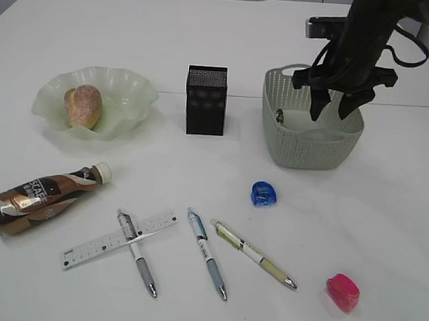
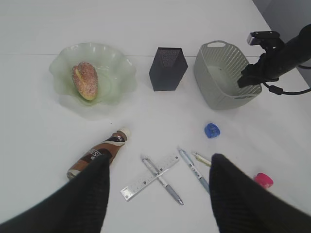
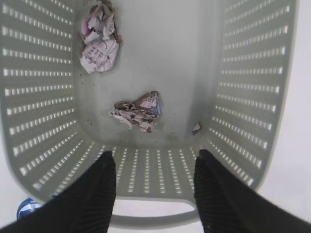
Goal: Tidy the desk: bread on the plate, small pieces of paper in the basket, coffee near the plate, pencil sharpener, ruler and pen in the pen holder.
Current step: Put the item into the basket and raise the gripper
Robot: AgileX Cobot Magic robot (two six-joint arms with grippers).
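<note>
The right hand (image 1: 333, 103) is seen spread apart and empty above the basket (image 1: 309, 142), its fingers (image 3: 92, 194) hanging over the near wall with nothing between them. Two crumpled paper scraps (image 3: 138, 110) are seen on the basket floor, apart from each other, with a tiny shred beside the wall. The left hand (image 2: 158, 187) is likewise held apart and empty, raised well above the worktop (image 1: 388, 226) over the pens. The bread (image 1: 83, 105) is lying in the plate (image 1: 127, 94) at the back left. The pen holder (image 1: 205, 100) stands between plate and basket. The coffee (image 1: 44, 195) lies on its side at the front left; its label cannot be read clearly. The ruler (image 1: 119, 238) is crossed by one pen (image 1: 137, 252), with two more pens (image 1: 207, 253) beside it. A blue sharpener (image 1: 263, 193) lies just in front of the basket, a pink one (image 1: 343, 292) at the front right. Bare worktop is left around the basket's right side and behind the plate.
</note>
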